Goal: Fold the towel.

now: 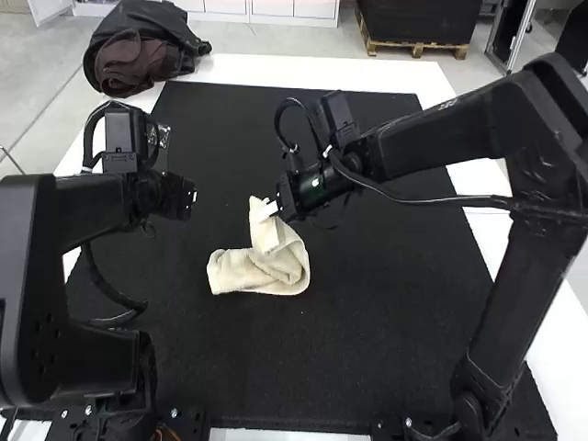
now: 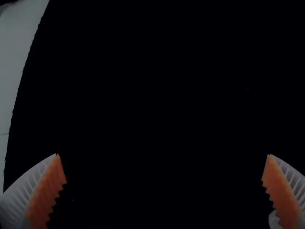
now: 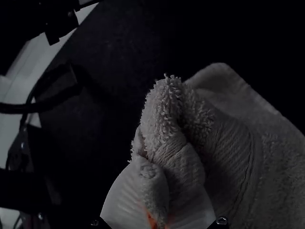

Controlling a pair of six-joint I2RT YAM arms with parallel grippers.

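A cream towel (image 1: 260,268) lies bunched near the middle of the black mat, one part raised toward my right gripper (image 1: 272,210). In the right wrist view that gripper (image 3: 158,220) is shut on a gathered part of the towel (image 3: 167,138), while the rest spreads out beyond the pinch. My left gripper (image 1: 190,197) is over the mat to the left of the towel, apart from it. In the left wrist view the left gripper (image 2: 163,167) stands open, its orange pads wide apart with nothing between them.
The black mat (image 1: 367,367) covers most of the white table (image 1: 436,83). A dark bag with brown cloth (image 1: 138,60) sits at the table's far left corner. The right arm reaches across the mat's right half, and cables hang from both arms.
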